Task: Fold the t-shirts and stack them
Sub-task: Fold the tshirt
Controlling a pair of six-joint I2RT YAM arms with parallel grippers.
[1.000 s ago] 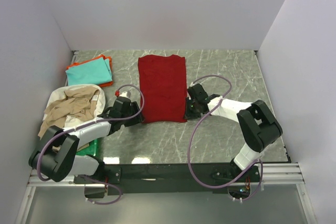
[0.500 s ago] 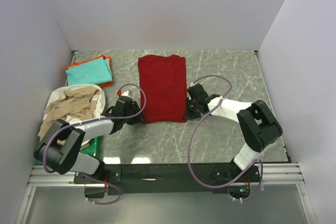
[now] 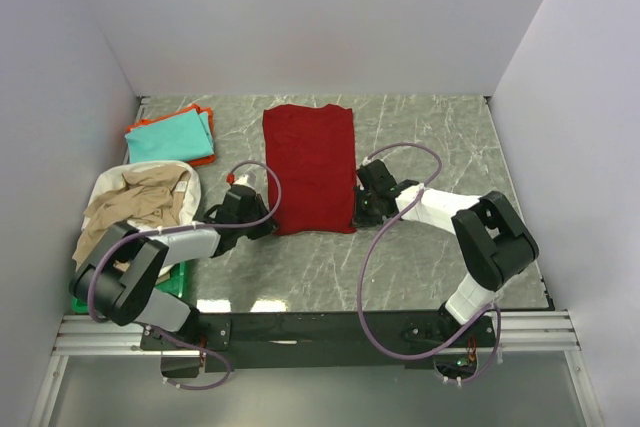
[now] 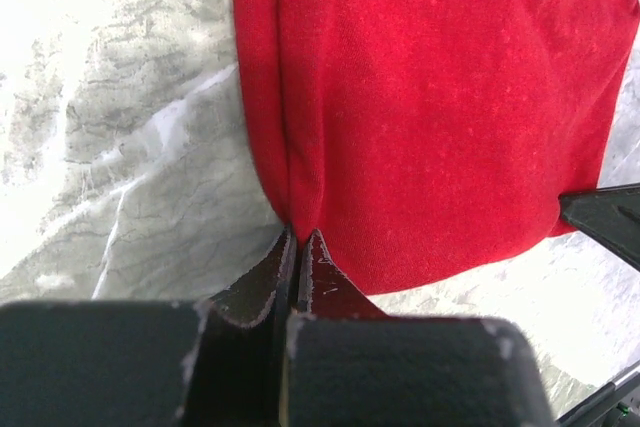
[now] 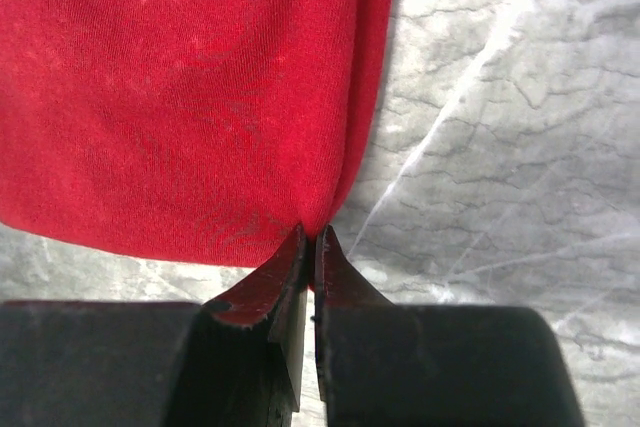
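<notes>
A dark red t-shirt (image 3: 309, 167) lies flat as a long folded strip in the middle of the table. My left gripper (image 3: 266, 222) is shut on its near left corner; in the left wrist view the jaws pinch the cloth (image 4: 420, 107) at the left gripper (image 4: 301, 237). My right gripper (image 3: 358, 217) is shut on the near right corner, seen pinching the red cloth (image 5: 180, 97) at the right gripper (image 5: 311, 235). Teal and orange t-shirts (image 3: 172, 136) lie folded and stacked at the back left. Beige and white t-shirts (image 3: 140, 202) sit crumpled at the left.
A green tray (image 3: 172, 283) peeks out under the crumpled pile near the left arm's base. White walls close in the marbled table (image 3: 430, 137) on three sides. The right gripper's fingertip (image 4: 600, 217) shows at the edge of the left wrist view.
My left gripper moved in to the shirt's near left corner and shut on it. The right gripper closed a little more on the near right corner.
</notes>
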